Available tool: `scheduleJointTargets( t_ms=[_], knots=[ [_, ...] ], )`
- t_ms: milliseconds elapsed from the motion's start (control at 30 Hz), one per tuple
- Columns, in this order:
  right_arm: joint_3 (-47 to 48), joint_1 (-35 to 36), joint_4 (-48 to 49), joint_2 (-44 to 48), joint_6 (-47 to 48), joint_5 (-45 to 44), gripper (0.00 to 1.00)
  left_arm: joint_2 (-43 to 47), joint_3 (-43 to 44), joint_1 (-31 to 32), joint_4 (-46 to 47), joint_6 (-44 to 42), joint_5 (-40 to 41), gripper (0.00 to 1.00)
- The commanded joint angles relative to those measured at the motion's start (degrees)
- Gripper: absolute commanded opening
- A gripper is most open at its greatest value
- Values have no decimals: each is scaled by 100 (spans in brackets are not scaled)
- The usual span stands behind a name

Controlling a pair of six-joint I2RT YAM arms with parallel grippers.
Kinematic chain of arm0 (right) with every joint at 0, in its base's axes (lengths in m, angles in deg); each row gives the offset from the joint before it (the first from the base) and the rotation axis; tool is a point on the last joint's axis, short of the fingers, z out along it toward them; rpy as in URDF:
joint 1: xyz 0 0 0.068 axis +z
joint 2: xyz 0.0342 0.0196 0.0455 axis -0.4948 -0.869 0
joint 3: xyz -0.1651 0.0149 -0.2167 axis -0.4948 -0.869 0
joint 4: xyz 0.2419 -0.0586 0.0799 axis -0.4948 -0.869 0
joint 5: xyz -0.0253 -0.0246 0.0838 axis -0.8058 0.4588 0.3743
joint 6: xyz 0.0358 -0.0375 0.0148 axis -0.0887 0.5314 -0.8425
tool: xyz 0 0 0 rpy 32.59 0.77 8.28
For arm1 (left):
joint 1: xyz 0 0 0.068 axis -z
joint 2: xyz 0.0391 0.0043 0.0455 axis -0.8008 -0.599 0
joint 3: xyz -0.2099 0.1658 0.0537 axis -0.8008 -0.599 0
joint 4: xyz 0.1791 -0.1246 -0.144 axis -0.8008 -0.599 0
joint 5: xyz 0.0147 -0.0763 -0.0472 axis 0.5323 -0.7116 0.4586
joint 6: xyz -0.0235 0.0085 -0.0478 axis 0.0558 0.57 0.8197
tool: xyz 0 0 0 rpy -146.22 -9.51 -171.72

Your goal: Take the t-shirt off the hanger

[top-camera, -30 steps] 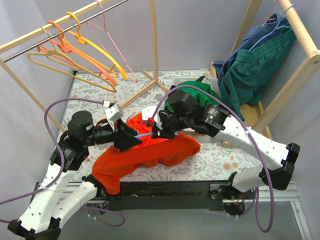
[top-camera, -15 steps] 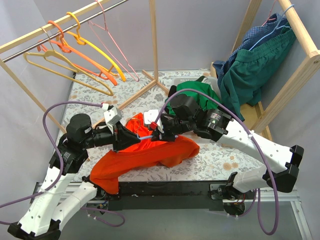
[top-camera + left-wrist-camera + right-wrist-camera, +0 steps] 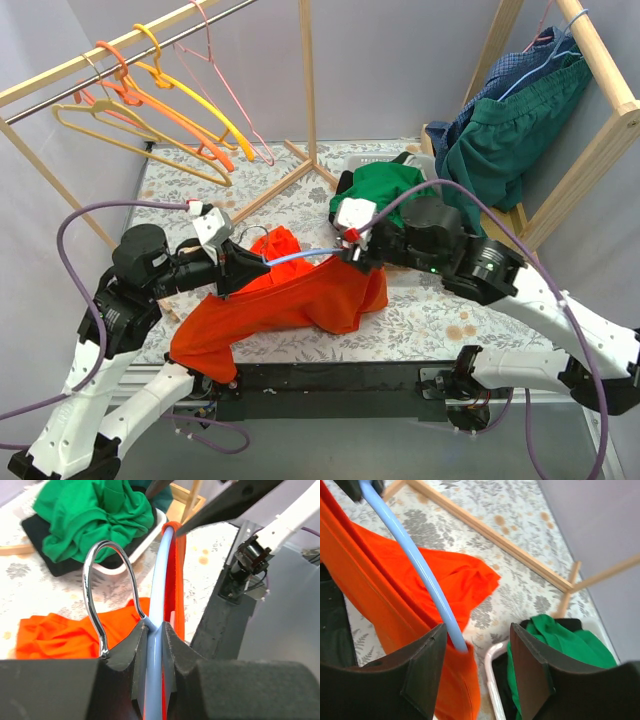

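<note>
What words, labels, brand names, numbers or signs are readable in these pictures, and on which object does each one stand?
No text can be read in any view.
The orange t-shirt, the light blue plastic hanger and the green garment show no legible word, number or logo.

Overhead plus two close wrist views.
From above and behind I look down on the table (image 3: 432, 322); my wrist cameras face each other along the blue hanger (image 3: 300, 257), which all three share with the orange t-shirt (image 3: 285, 305).
</note>
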Motion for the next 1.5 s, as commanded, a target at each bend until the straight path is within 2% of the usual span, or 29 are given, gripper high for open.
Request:
scheduleJointTargets(
  t_ms=[0,167,367,600,767,867,900,933,1100,1300,1467],
  knots=[
    [-286,-173,-135,650,-53,-186,61,86,638,15,-399,-304,435,0],
    [-770,-287,-311,1099,-324,-124,61,25,1305,15,-743,-515,655,0],
    [-1210,-392,-250,1336,-484,131,61,68,1641,16,-1042,-629,805,0],
    [-1360,-630,523,1003,-484,-325,55,192,1702,15,-1191,-577,639,0],
    [-1342,-788,919,739,-405,-115,51,314,1676,15,-1218,-524,515,0],
    [-1334,-902,911,616,-431,236,33,385,1685,15,-1235,-524,541,0],
    [-1325,-920,841,590,-457,219,8,394,1702,15,-1244,-524,594,0],
    [-1316,-946,814,598,-501,167,1,402,1720,24,-1279,-515,620,0],
    [-1421,-1166,700,1018,-536,-314,1,560,1641,15,-1569,-480,735,0],
    [-1483,-1693,1051,1380,-571,-834,1,719,1439,15,-1728,-401,866,0],
    [-1973,-2333,1323,1415,-782,-765,1,877,1623,15,-1798,-374,1086,0]
  ],
)
